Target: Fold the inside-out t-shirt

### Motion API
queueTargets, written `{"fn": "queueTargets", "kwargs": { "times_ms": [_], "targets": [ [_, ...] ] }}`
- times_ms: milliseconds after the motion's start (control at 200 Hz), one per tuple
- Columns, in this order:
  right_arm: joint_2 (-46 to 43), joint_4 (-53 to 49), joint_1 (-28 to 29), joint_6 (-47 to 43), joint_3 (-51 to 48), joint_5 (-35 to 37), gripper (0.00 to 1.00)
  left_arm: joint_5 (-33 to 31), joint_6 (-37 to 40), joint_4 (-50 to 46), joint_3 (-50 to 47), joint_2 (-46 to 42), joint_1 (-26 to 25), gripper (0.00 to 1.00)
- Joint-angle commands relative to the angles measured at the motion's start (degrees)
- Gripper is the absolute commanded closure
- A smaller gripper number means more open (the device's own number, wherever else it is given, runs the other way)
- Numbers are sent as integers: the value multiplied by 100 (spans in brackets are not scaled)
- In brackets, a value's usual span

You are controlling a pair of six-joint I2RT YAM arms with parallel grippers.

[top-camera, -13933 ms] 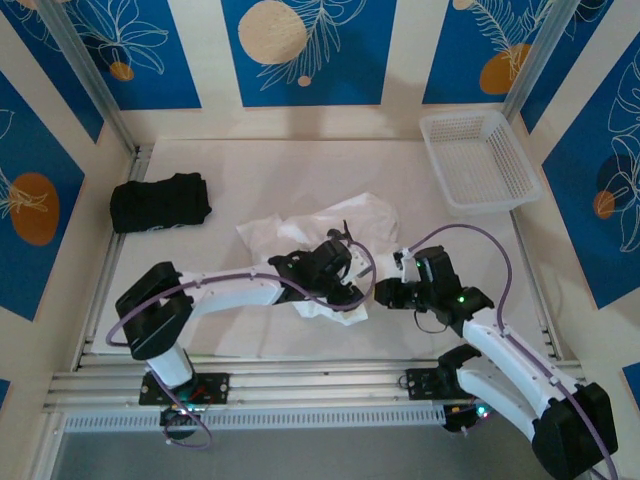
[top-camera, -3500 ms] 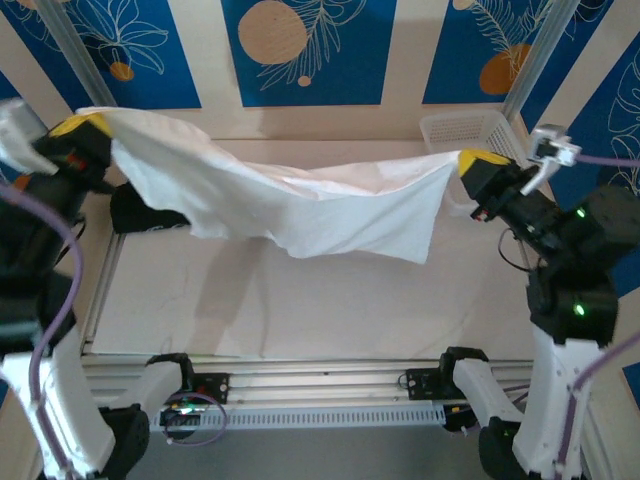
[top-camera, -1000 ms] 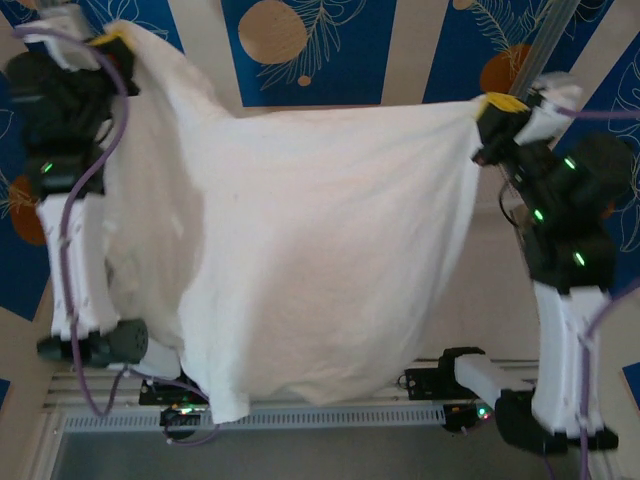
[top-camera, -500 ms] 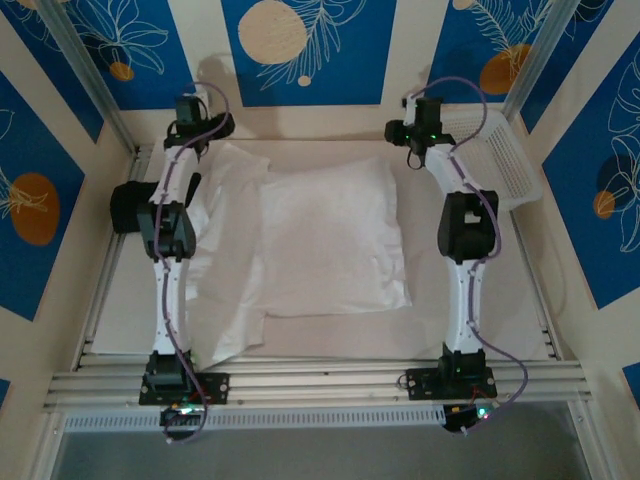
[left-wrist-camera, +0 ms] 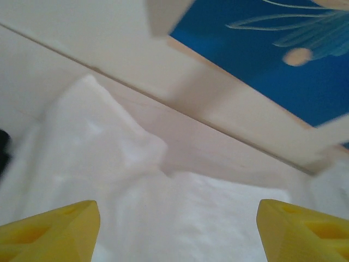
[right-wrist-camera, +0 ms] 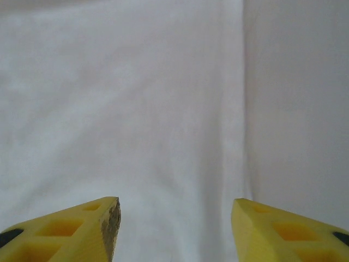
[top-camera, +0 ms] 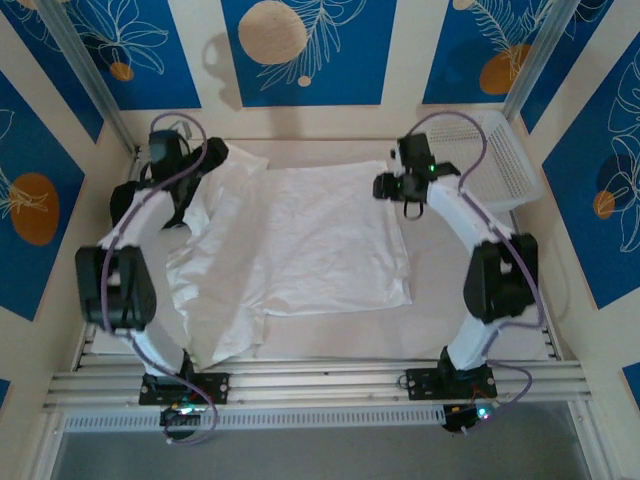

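Gaping left gripper [left-wrist-camera: 177, 232]: we see fingers spread wide, pinching nothing; inside-out t-shirt [top-camera: 330, 240] bunched beneath.
Our right gripper [right-wrist-camera: 174, 221]: spread, cloth edge below.

We see our left gripper [left-wrist-camera: 179, 233] with its two yellow wedge-shaped fingertips [left-wrist-camera: 54, 229] spread wide, nothing between them. Beneath lies the thin white cloth t-shirt [left-wrist-camera: 114, 169], bunched into a soft peak on the left. Behind it rises a cream wall [left-wrist-camera: 180, 93] bearing a blue panel [left-wrist-camera: 256, 49] with pale leaf outlines.

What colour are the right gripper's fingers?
Yellow. The right gripper has its fingers clearest in the right wrist view, over the white t-shirt.
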Motion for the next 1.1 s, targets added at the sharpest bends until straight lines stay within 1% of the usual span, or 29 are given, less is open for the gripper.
{"fn": "queueTargets", "kwargs": {
  "times_ms": [0,40,105,190,315,420,540,600,635,700,805,955,1095],
  "targets": [
    [-869,-781,-30,848,-1323,276,43,678,-629,733,-1201,-399,-426,25],
    [-1294,-817,7,1099,-1817,189,43,764,-520,757,-1559,-625,-668,24],
    [-1909,-824,132,1513,-2533,108,43,618,-494,670,-2045,-880,-1111,24],
    [-2418,-639,351,2028,-3324,154,43,717,-517,822,-2460,-1001,-1666,24],
    [-2577,-538,696,2561,-3874,347,44,818,-400,794,-2827,-937,-2435,24],
    [-2400,-577,913,2765,-4001,493,44,717,-432,908,-3084,-811,-2816,24],
    [-2144,-484,983,2849,-4110,649,45,733,-523,1129,-3241,-609,-2909,24],
    [-1986,-443,900,2851,-4082,747,48,732,-538,1229,-3287,-513,-2908,24],
    [-1895,-417,819,2802,-4028,683,50,724,-534,1249,-3296,-461,-2906,24],
    [-1761,-456,758,2788,-3907,740,52,706,-534,1268,-3343,-360,-2902,24],
    [-1602,-629,658,2706,-3750,869,64,672,-513,1317,-3513,-227,-2897,24],
    [-1524,-831,355,2557,-3676,806,77,507,-489,1434,-3829,-50,-2881,25],
    [-1617,-950,110,2451,-3550,711,89,528,-499,1590,-4008,172,-2880,25]
  ]
}}
